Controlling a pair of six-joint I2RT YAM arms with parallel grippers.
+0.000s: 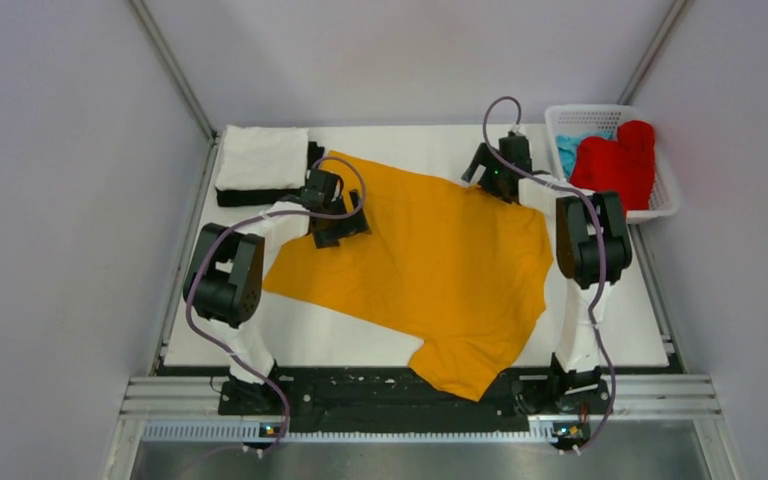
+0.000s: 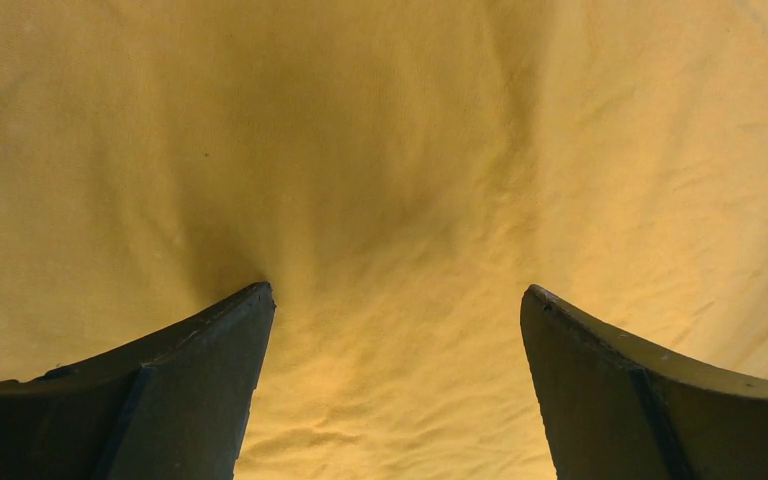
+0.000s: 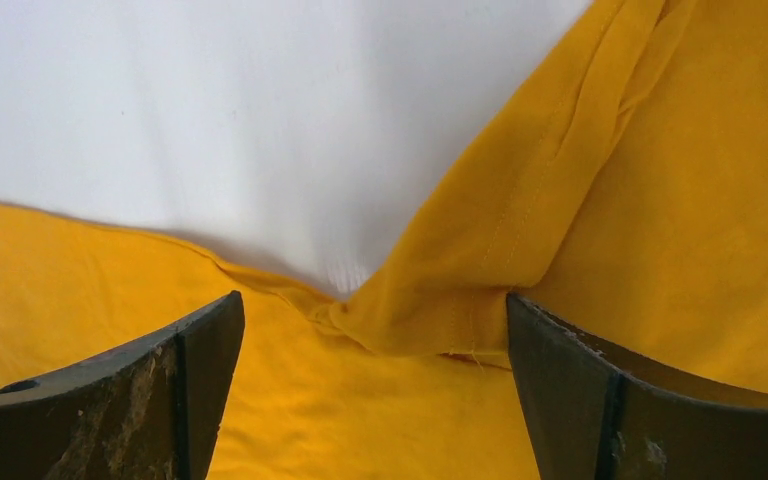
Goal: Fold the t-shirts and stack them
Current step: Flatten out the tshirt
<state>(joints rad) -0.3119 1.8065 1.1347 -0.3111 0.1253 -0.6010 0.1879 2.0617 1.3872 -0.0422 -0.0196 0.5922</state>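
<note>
The mustard t-shirt (image 1: 430,265) lies spread over the middle of the white table, one corner hanging over the near edge. My left gripper (image 1: 338,228) is open just above its far left part; the left wrist view shows only mustard cloth (image 2: 390,180) between the spread fingers. My right gripper (image 1: 497,180) is open at the shirt's far right edge, where a folded hem (image 3: 480,290) lies between the fingers. A folded white t-shirt (image 1: 260,157) lies on a folded black one (image 1: 260,196) at the far left. A red t-shirt (image 1: 617,163) and a light blue one (image 1: 567,150) lie in the basket.
The white lattice basket (image 1: 665,200) stands at the far right corner, partly off the table. Grey walls close in left, right and back. A metal rail (image 1: 410,395) runs along the near edge by the arm bases. Bare white table (image 3: 210,110) shows beyond the hem.
</note>
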